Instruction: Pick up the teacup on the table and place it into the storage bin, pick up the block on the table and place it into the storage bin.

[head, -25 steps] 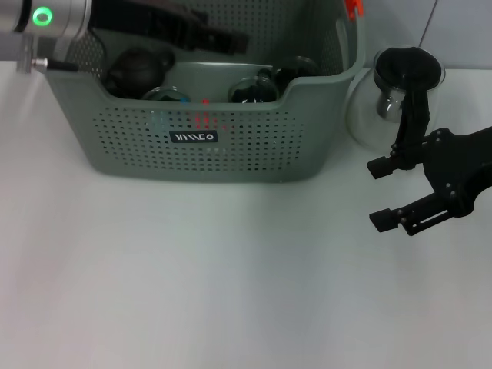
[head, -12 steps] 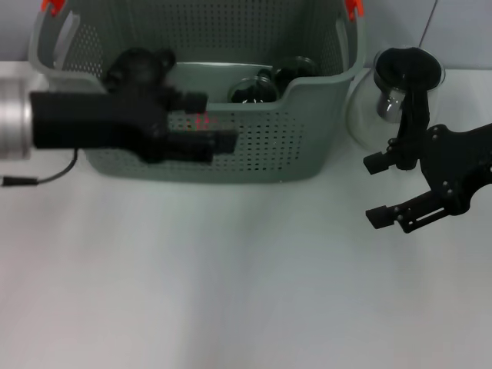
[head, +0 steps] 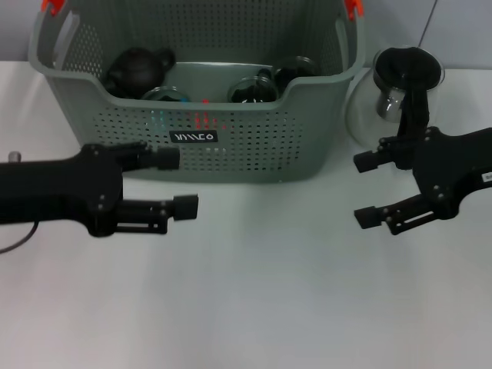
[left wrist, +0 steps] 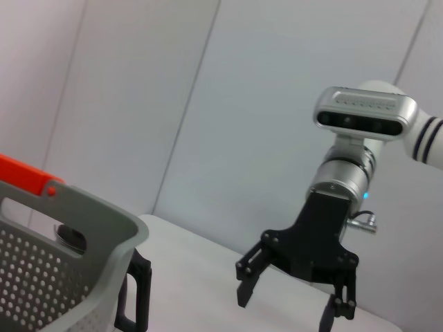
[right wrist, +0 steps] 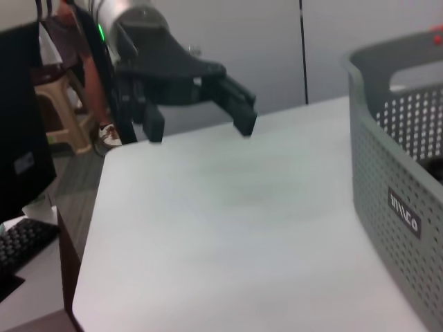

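Observation:
The storage bin (head: 254, 146), grey-green and perforated with orange-red clips, stands at the back of the white table. Inside it lie a black teapot (head: 137, 68) and glass teacups (head: 252, 88). Small red and blue bits (head: 201, 119) show through the front wall's holes; I cannot make out a block. My left gripper (head: 181, 182) hovers open and empty in front of the bin's left half. My right gripper (head: 362, 191) is open and empty to the right of the bin. The right wrist view shows the left gripper (right wrist: 199, 128) and the bin (right wrist: 394, 173); the left wrist view shows the right gripper (left wrist: 284, 311) and a bin corner (left wrist: 83, 228).
A glass pitcher with a black lid and handle (head: 400, 84) stands right of the bin, just behind my right gripper. The white table (head: 254, 307) stretches toward me. Beyond the table's left edge in the right wrist view are a stool (right wrist: 66, 104) and a keyboard (right wrist: 21, 242).
My left arm has swung from over the bin's back left down to the table side in front of the bin. The right gripper has shifted slightly left.

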`<state>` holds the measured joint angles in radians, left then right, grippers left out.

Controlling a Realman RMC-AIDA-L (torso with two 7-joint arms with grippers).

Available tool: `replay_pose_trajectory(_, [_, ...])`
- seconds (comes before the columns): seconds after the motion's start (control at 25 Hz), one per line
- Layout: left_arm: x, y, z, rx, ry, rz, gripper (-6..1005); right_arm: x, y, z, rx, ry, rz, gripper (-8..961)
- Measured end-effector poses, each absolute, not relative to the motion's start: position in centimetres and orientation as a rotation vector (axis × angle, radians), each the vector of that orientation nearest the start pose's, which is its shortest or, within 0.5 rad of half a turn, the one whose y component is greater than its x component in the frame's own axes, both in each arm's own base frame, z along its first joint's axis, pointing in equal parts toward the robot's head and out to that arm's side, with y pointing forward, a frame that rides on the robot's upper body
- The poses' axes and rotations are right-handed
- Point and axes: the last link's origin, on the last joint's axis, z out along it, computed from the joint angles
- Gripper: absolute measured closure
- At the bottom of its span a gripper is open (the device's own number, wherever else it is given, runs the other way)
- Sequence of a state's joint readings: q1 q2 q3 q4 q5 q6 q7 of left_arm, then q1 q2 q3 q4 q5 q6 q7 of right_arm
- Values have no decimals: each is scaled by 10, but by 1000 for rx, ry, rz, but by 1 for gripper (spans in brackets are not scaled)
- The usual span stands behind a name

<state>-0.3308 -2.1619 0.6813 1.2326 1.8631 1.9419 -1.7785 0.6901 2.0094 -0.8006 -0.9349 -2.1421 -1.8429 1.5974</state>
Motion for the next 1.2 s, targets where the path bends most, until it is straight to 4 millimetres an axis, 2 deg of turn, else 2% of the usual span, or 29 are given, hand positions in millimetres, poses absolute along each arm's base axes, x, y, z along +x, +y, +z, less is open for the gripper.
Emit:
replay_pose_trajectory(0.24, [-238, 264, 65, -2759, -651, -894, 123, 189, 350, 34, -3061, 305, 440, 22])
replay_pose_trajectory(0.56, [-243, 256, 62, -2781, -627, -926, 123, 190, 347, 20, -3046, 293, 494, 21])
replay_pose_trajectory(0.84, [-263, 266, 51, -2723, -679, -869, 123, 193, 348, 16, -3029, 286, 508, 21])
replay_pose_trajectory(1.2, [-274, 266, 41, -2708, -659, -865, 123, 195, 355, 4, -3003, 315, 474, 26])
